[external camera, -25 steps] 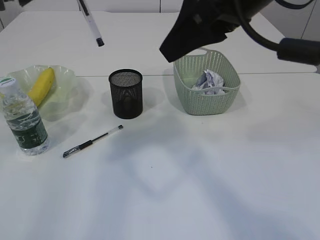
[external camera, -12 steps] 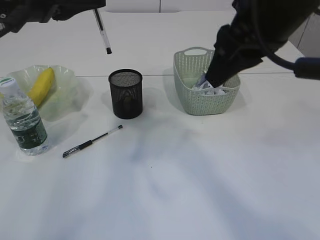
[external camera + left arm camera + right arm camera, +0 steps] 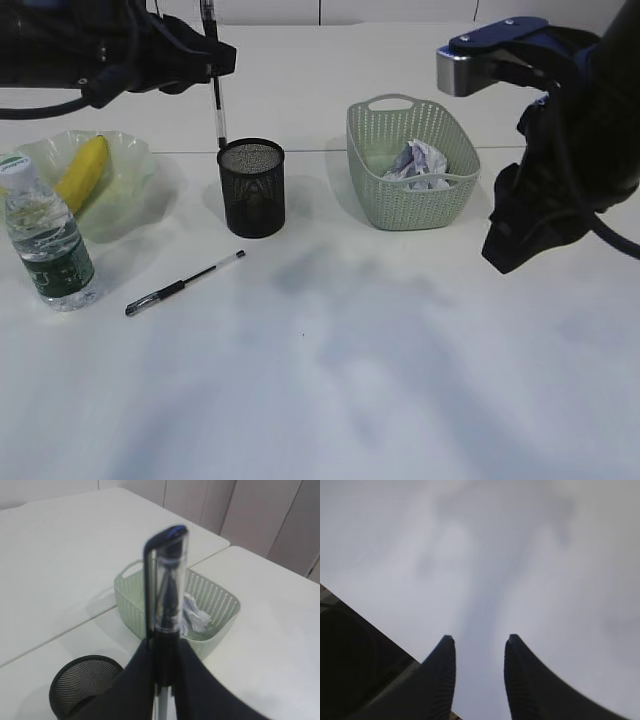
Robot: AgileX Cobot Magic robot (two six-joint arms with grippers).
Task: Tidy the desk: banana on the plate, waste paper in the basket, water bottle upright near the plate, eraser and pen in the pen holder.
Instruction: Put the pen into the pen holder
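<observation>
Bright, even overhead light. Soft, diffuse shadows on the table (image 3: 330, 330). Left wrist view: pen (image 3: 167, 587) near the lens, blurred. Right wrist view hazy, low contrast.

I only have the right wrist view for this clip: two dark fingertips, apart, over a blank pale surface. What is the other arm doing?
Observer: The left tool is shut on a pen, held upright with its tip just above the rim of the black mesh pen holder.
Operator: Is any pen left on the desk?
Observer: Yes, a second pen lies flat in front of the holder, beside the upright water bottle.
Operator: And the waste paper?
Observer: The crumpled paper sits inside the green basket; your right tool is empty.
</observation>
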